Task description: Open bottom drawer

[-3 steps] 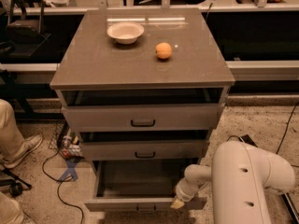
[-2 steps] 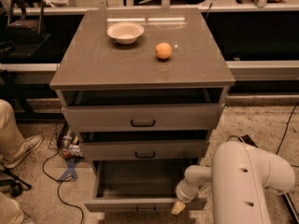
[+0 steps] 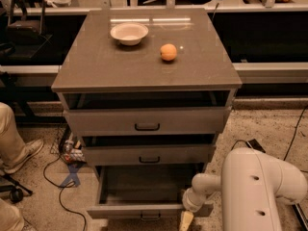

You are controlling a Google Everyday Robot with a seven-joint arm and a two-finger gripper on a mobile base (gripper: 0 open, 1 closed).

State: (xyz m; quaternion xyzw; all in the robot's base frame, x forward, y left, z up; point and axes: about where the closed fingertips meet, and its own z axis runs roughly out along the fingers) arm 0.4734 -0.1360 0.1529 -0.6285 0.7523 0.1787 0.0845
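The cabinet has three grey-brown drawers. The bottom drawer [image 3: 144, 210] stands pulled far out, its shallow grey box showing empty, with a small dark bar handle [image 3: 150, 217] on its slim front at the frame's lower edge. My white arm [image 3: 250, 186] comes in from the lower right. My gripper [image 3: 186, 219] is at the right end of the bottom drawer's front panel, next to it. Only one pale fingertip shows at the frame's edge.
The top drawer [image 3: 147, 121] and middle drawer [image 3: 148, 154] stand slightly out. A white bowl [image 3: 129, 33] and an orange [image 3: 168, 52] sit on the cabinet top. A person's legs and shoe [image 3: 17, 150] are at left, with cables [image 3: 62, 177] on the floor.
The arm and gripper have shifted very slightly; the bottom drawer stands about as far out as before.
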